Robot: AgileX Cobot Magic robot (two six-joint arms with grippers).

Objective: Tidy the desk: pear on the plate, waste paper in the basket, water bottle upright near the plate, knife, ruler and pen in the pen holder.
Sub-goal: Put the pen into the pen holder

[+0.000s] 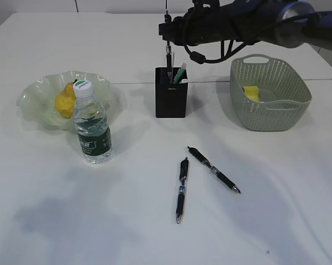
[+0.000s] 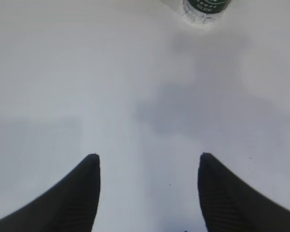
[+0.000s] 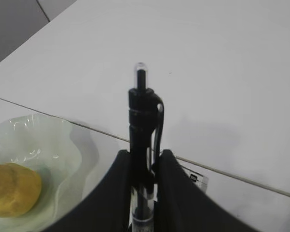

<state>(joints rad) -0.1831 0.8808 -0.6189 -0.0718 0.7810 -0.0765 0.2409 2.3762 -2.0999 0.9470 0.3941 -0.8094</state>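
Observation:
My right gripper (image 1: 167, 40) hangs over the black pen holder (image 1: 171, 99), shut on a black pen (image 3: 142, 111) that stands upright, its lower end at the holder's mouth. A pale green knife (image 1: 180, 72) sticks out of the holder, and a clear ruler tip (image 3: 197, 178) shows beside my fingers. Two more pens (image 1: 181, 189) (image 1: 214, 169) lie on the desk (image 1: 265, 221). The pear (image 1: 66, 100) lies on the plate (image 1: 36, 94), with the water bottle (image 1: 92, 122) upright in front of it. Yellow waste paper (image 1: 251, 92) lies in the basket (image 1: 270, 118). My left gripper (image 2: 149, 157) is open over bare desk.
The basket stands right of the pen holder, about a hand's width away. The bottle's base (image 2: 202, 8) shows at the top edge of the left wrist view. A table seam (image 1: 132, 83) runs behind the plate and holder.

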